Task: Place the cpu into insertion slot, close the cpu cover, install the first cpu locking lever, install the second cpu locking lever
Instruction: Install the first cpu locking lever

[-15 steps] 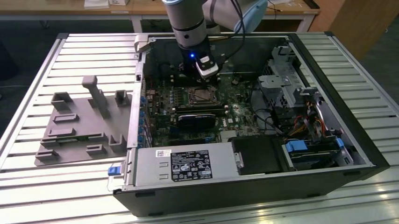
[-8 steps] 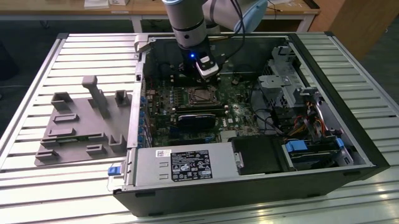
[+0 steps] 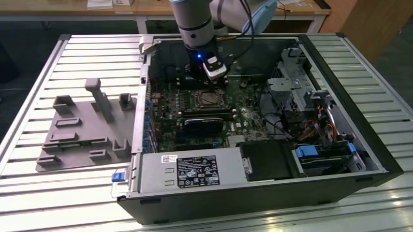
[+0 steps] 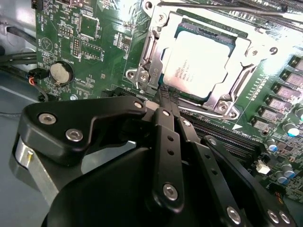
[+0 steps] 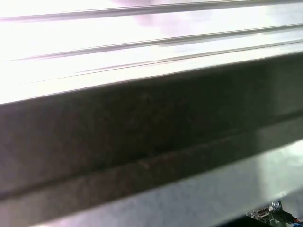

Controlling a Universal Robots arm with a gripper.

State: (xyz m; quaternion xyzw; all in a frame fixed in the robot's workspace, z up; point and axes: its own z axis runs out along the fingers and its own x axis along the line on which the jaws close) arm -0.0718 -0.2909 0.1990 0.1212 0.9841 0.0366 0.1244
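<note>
The arm (image 3: 193,24) reached down into the open computer case (image 3: 258,198), which lay on a slatted metal table (image 3: 58,208). In the exterior view its wrist hung just above the insertion slot (image 3: 207,100), near the middle of the green motherboard (image 3: 169,104).

In the second wrist view the gripper (image 4: 164,97) was clenched, its two black fingers (image 4: 163,127) pressed together with nothing seen between them. Their tips sat right at the near edge of the socket's metal frame; whether they touched it could not be told.

The cpu (image 4: 201,59) lay flat in the slot, its pale silver top facing up. The cpu cover (image 4: 150,56) was down over it, and the chip showed through the cover's square window. A thin metal rod (image 4: 213,4) ran along the far side of the socket. Long black memory slots (image 4: 222,135) lay between the socket and the gripper's body, and a round coin battery (image 4: 60,72) sat on the board well apart from the socket.

In the exterior view a grey moulded fixture tray (image 3: 77,140) rested on the table beside the case, towards the exterior view's left, and the power supply (image 3: 187,169) filled the near corner of the case
</note>
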